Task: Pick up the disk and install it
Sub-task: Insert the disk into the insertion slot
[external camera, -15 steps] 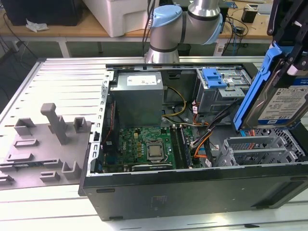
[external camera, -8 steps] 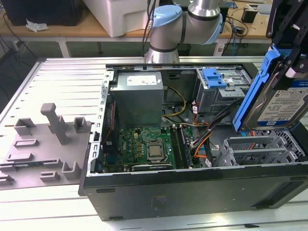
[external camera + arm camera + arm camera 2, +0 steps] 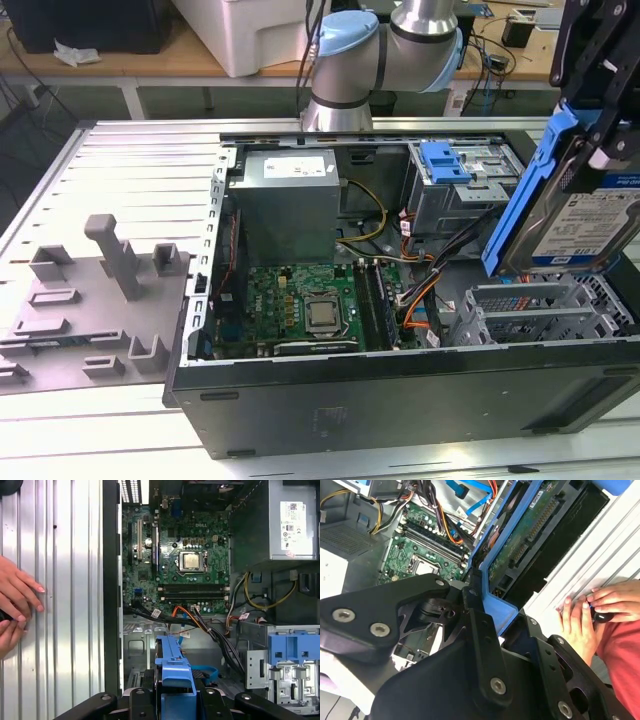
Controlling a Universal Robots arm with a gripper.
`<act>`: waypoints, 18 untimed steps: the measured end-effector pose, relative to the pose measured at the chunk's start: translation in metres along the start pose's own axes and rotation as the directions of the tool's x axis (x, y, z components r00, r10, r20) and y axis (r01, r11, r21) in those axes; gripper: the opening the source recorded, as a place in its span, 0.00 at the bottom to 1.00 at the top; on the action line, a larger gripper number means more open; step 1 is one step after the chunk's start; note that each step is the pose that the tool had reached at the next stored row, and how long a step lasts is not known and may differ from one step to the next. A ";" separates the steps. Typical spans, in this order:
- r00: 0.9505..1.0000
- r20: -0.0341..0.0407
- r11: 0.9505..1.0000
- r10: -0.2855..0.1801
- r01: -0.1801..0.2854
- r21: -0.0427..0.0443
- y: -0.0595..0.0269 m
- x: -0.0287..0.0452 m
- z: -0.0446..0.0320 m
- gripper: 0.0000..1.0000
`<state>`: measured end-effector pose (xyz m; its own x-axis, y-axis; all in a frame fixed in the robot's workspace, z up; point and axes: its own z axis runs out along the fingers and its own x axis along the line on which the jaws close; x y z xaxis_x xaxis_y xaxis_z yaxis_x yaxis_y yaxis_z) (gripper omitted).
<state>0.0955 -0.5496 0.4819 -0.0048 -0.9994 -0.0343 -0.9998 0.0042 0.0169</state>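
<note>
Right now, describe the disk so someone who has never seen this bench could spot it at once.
Find the open computer case on the table. Above its end at the exterior view's right, the tool holds the disk steeply tilted. It's the flat silver slab with a blue bracket and white-and-blue label, unlike the grey power supply box inside.

Exterior view: ribbed grey metal table point(image 3: 120, 160) in the foreground; behind it, a wooden workbench point(image 3: 130, 62) carrying a white box point(image 3: 250, 35) and loose cables point(image 3: 490, 50), evenly lit.
</note>
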 end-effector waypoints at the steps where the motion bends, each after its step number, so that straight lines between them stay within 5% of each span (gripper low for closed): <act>1: 1.000 0.000 1.000 0.000 0.000 0.000 0.0000 0.0000 0.0007 0.37; 18: 1.000 0.000 1.000 0.001 -0.001 0.000 -0.0018 0.0004 0.0122 0.37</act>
<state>0.0972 -0.5496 0.4697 -0.0056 -0.9994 -0.0343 -0.9998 0.0050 0.0169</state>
